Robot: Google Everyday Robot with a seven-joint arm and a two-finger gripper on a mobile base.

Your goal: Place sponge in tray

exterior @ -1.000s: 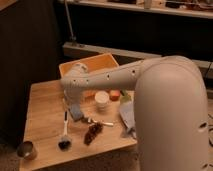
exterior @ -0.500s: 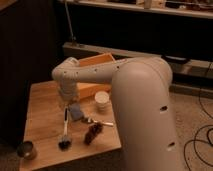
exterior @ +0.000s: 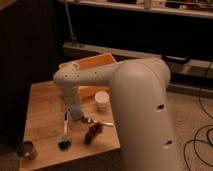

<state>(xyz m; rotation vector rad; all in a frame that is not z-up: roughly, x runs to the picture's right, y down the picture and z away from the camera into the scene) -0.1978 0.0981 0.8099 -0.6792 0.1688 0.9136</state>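
Note:
The blue-grey sponge (exterior: 75, 112) lies on the wooden table (exterior: 42, 110), left of centre. My gripper (exterior: 73, 106) hangs down from the white arm (exterior: 125, 85) and is still well above the sponge, hiding part of it. The sponge is not lifted off the table. The orange tray (exterior: 92, 64) stands at the back of the table, behind the arm's wrist; part of its front is hidden by the arm.
A white cup (exterior: 102, 100) stands right of the sponge. A dark brush (exterior: 64, 134), a spoon (exterior: 99, 121) and a brown lumpy item (exterior: 92, 133) lie near the front. A metal can (exterior: 25, 149) sits at the front left corner.
The arm's bulk has shifted left and now hides less of the right side of the view. The gripper has stayed over the sponge at the table's left centre.

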